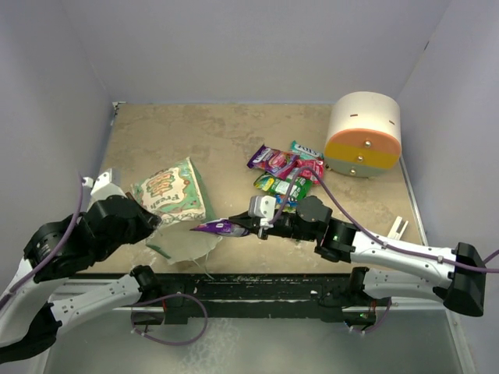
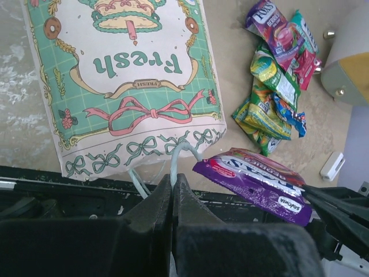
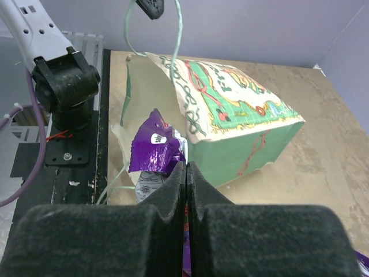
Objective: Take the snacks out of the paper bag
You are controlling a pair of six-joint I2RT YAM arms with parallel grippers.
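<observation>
Mint-green paper bag (image 1: 173,195) on its side, left of centre in the top view, patterned "Fresh" face up, mouth toward the lower edge of the frame. At the bag's lower left corner, left gripper (image 1: 155,223), jaws shut on the thin white string handle (image 2: 180,151); in the left wrist view, loop pinched between the closed fingers (image 2: 153,213). At lower centre, right gripper (image 1: 260,226), clamped tight on a purple snack packet (image 1: 220,228), its free end pointing left, near the bag's mouth but outside it. More snacks (image 1: 284,173) in a loose overlapping pile right of centre: purple, pink-red, yellow-green and teal wrappers. Cream-orange-yellow cylinder (image 1: 363,134) at upper right, just beside the pile. Small white block (image 1: 398,227) near the right edge.
</observation>
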